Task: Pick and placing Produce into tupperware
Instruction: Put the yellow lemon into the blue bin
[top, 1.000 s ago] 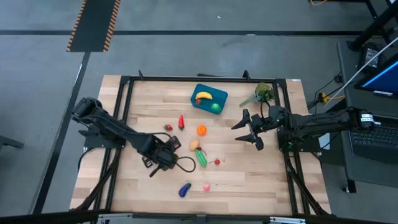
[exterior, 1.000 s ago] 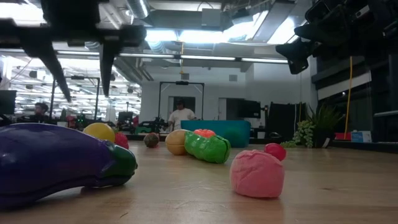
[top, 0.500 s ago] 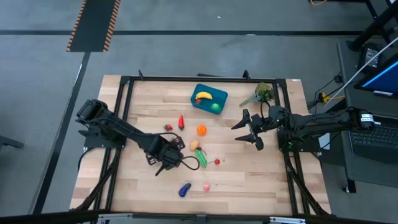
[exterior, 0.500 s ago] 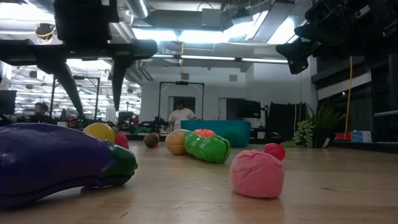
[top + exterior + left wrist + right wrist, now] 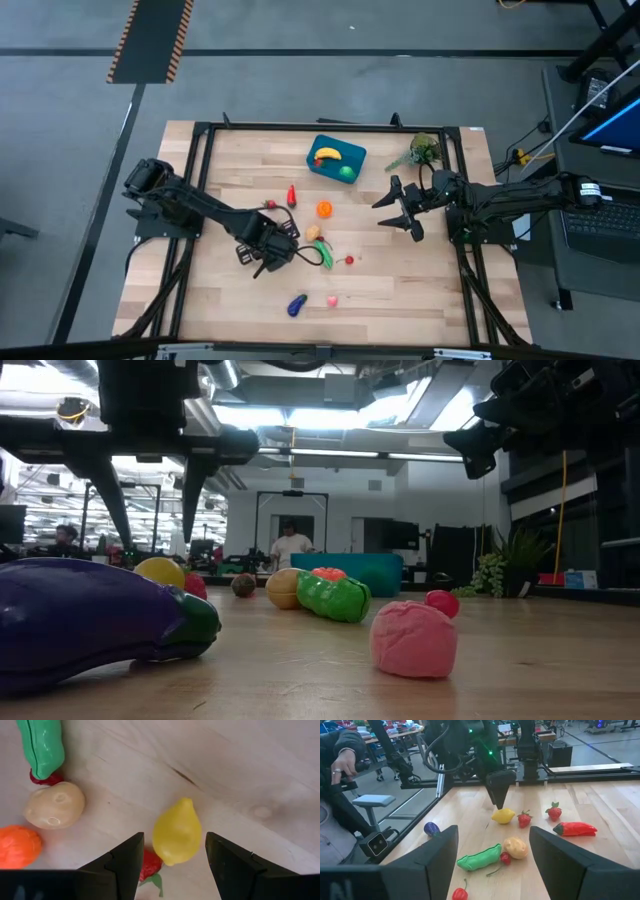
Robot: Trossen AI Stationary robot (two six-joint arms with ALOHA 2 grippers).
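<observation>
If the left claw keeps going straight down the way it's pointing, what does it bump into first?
Most likely the yellow lemon. The left claw is open and points down at the table, with the lemon lying right between its fingers. A strawberry sits just beside it, so it might get brushed too.

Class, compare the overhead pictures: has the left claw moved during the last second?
Yes. The left claw has shifted toward the tupperware side and now hangs open over the lemon.
</observation>
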